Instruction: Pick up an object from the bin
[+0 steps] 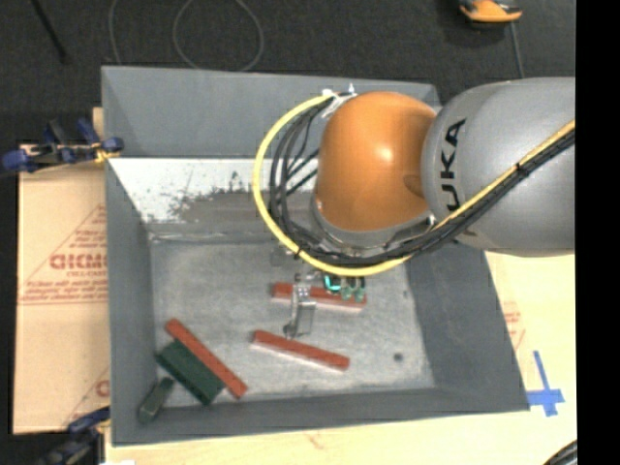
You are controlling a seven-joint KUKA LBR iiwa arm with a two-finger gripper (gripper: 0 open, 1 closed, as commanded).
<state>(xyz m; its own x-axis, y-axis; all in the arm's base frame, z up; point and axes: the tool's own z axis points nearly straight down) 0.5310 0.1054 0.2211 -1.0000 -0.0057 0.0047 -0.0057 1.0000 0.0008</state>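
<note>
At the near left corner of the bin (128, 289), a small grey piece (155, 398) is lying beside a dark green block (191, 376). A long red bar (205, 359) is resting against the block and is running from far left to near right. Toward the middle of the floor, a second red bar (300, 350) is lying almost left to right, with its right end slightly nearer.

Just beyond it, the gripper (302, 318) is pointing down to the bin floor. Whether it is released or clenched cannot be told. A short red strip (347, 301) is lying directly under the gripper at the middle of the floor. Its long axis is running left to right, with the right end slightly nearer.

Farther back, the orange cover (373, 163) at the wrist is facing upward, ringed by a yellow cable (260, 177). The grey arm (504, 172) is reaching in from the right above the far half of the bin.
</note>
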